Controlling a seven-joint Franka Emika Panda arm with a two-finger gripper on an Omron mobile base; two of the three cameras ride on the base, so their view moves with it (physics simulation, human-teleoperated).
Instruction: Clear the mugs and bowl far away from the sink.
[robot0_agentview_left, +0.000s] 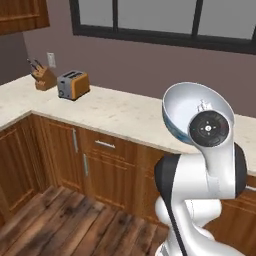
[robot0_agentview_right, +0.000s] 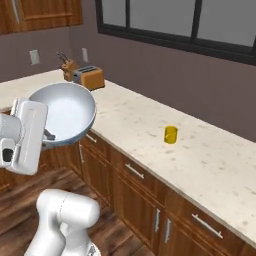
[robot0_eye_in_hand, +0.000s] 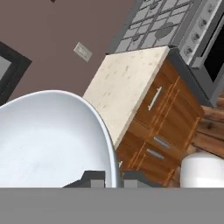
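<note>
Pale speckled stone counter (robot0_agentview_right: 210, 160) runs along a mauve wall under a dark-framed window, with wooden cabinets (robot0_agentview_left: 107, 165) and plank flooring below. At the far corner stand an orange toaster (robot0_agentview_left: 73, 84) and, at its 9 o'clock in the left base view, a knife block (robot0_agentview_left: 44, 77). Held in the air in front of the cabinets, the bowl (robot0_agentview_right: 67, 117) is tipped up on edge, its pale, glossy inside bare, with nothing in it; a blue band shows along its rim in the left base view. The gripper (robot0_eye_in_hand: 113, 177) is nearly closed, its two dark tips pinching the bowl's rim between them, one tip inside and one outside. In the right base view a yellow mug (robot0_agentview_right: 171, 134) stands upright on the counter at the bowl's 3 o'clock, well apart from it; what it holds cannot be made out. In the hand view a stove (robot0_eye_in_hand: 175, 22) adjoins the counter's end at 1 o'clock.
</note>
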